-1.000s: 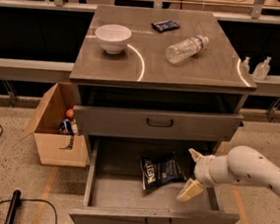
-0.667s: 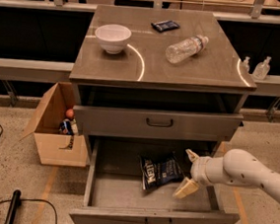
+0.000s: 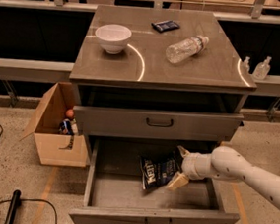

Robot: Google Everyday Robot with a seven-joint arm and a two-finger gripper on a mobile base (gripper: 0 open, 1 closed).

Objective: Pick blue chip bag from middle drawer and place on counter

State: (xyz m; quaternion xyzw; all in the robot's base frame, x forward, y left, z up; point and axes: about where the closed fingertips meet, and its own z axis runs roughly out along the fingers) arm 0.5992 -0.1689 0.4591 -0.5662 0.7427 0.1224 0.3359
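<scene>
Counter comes first: the glossy grey-brown square counter point(image 3: 149, 70) has one small bag so far. The wide grey metal middle drawer point(image 3: 117, 191) is pulled out. Inside lies the glossy dark blue chip bag point(image 3: 156, 171), its long side running left to right. The gripper point(image 3: 178, 166) has slid left to its right end, fingers wide, so I think grabbing comes next.

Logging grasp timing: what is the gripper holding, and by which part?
Nothing yet, it seems: the gripper is in the open middle drawer, fingers spread astride the right end of the blue chip bag, not clamped.
</scene>
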